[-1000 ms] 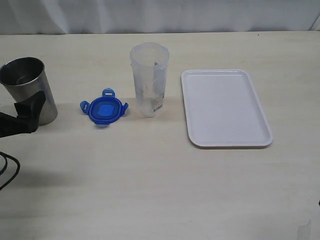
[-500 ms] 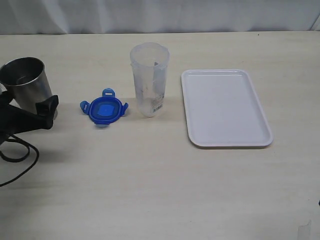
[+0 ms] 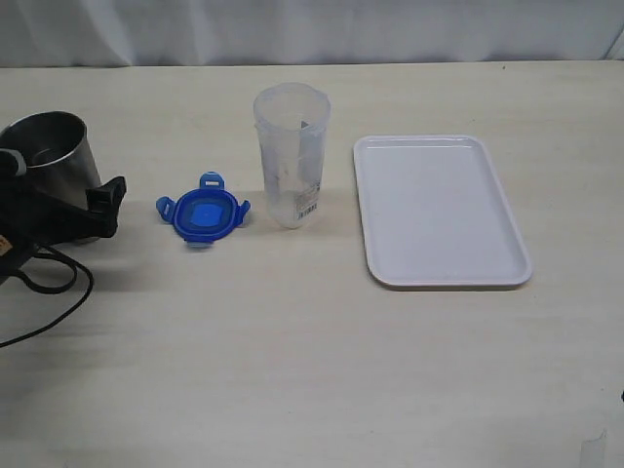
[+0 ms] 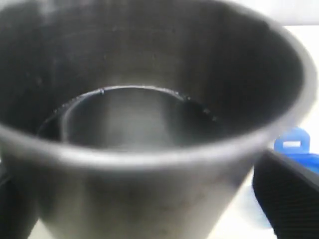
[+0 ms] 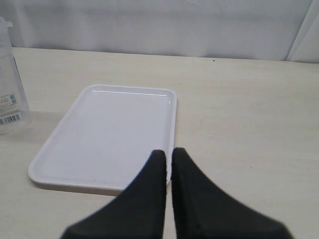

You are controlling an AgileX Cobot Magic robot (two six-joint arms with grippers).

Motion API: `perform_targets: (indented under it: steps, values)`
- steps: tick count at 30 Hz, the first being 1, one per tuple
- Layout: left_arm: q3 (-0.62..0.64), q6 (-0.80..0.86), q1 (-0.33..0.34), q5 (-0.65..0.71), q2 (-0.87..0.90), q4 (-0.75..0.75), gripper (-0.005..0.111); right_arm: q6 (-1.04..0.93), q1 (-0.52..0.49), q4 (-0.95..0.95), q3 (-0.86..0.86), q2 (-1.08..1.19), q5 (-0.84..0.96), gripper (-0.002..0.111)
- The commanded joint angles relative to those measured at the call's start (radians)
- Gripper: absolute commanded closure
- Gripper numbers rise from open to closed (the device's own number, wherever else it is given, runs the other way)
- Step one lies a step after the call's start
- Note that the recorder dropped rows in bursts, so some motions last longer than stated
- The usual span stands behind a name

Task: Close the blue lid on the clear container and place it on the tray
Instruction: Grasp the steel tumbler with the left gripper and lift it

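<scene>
Just beyond the left claw point(image 3: 60, 195), the blue lid point(image 3: 202, 214) lies flat on a low clear container, tabs flared for fitting, beside the upright, uncapped clear cup point(image 3: 291, 156). That claw gapes wide around a steel cup point(image 3: 54, 146) (seemingly just in its path). Clenched empty, the right claw point(image 5: 168, 159) hovers short of the tray point(image 3: 448, 284).
</scene>
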Motion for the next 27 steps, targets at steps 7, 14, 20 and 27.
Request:
perform_targets:
  steps: [7, 14, 20, 27]
  values:
    - [-0.053, -0.005, 0.002, -0.015, 0.002, -0.004, 0.003, 0.0, 0.004, 0.002, 0.002, -0.006, -0.001, 0.104]
    - [-0.053, -0.005, 0.002, -0.015, 0.002, -0.002, 0.003, 0.0, 0.004, 0.002, 0.002, -0.006, -0.001, 0.104]
    - [-0.053, -0.003, 0.002, -0.015, 0.002, -0.002, 0.003, 0.0, 0.004, 0.002, 0.002, -0.006, -0.001, 0.104]
    - [-0.053, 0.001, 0.002, -0.015, 0.002, -0.002, 0.023, 0.0, 0.004, 0.002, 0.002, -0.006, -0.001, 0.104]
